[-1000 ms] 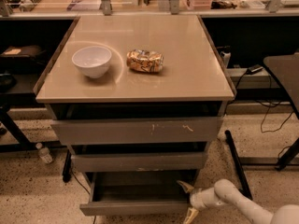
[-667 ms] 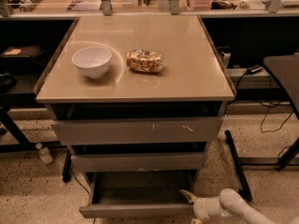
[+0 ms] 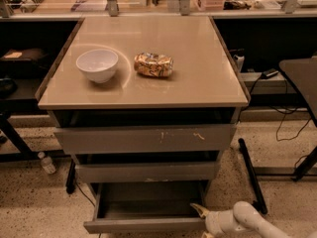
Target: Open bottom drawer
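Observation:
The bottom drawer (image 3: 143, 225) is the lowest and narrowest grey front of the cabinet. It stands pulled out, showing its shallow grey box interior (image 3: 148, 200). Above it are the mid-width grey front (image 3: 144, 172) and the widest grey front (image 3: 143, 139) with pale scratches. My gripper (image 3: 200, 215) sits at the drawer's front right corner, at the end of my white arm (image 3: 247, 221) that comes in from the bottom right. One pale fingertip (image 3: 198, 209) reaches over the drawer's right edge.
A white bowl (image 3: 97, 65) and a crumpled snack bag (image 3: 154, 65) lie on the cabinet's beige top (image 3: 198, 73). A small bottle (image 3: 47, 162) stands on the speckled floor at left. Black table legs (image 3: 252, 175) and cables run along the floor at right.
My gripper and arm have moved lower and a little right along the drawer's right front corner. The bottom drawer stands about as far out as before.

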{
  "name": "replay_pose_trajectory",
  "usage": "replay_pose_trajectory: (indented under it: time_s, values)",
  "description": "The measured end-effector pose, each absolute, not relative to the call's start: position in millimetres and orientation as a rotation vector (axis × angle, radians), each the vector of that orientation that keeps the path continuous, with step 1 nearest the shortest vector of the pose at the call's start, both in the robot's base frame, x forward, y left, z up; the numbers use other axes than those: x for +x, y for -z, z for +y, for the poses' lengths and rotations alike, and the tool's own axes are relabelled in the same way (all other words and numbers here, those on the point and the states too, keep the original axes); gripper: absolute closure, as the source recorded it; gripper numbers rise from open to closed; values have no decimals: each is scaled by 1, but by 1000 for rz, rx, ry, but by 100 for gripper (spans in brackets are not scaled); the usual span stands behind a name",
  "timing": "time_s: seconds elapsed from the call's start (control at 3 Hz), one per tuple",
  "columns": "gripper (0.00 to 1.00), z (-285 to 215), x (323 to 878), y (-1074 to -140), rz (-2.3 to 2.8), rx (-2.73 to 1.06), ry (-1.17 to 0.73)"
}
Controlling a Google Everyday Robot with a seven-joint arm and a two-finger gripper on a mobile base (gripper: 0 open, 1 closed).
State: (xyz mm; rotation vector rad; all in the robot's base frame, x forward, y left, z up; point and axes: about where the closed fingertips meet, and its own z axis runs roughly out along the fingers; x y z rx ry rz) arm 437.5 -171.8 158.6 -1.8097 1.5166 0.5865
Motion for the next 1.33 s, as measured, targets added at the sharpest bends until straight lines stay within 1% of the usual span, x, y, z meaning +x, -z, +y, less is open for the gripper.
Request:
replay_pose_trajectory:
  time_s: [1.0, 1.33]
  values:
    - [88, -172, 438, -163, 1517, -1810, -587]
    - [100, -175, 426, -164, 1517, -1830, -579]
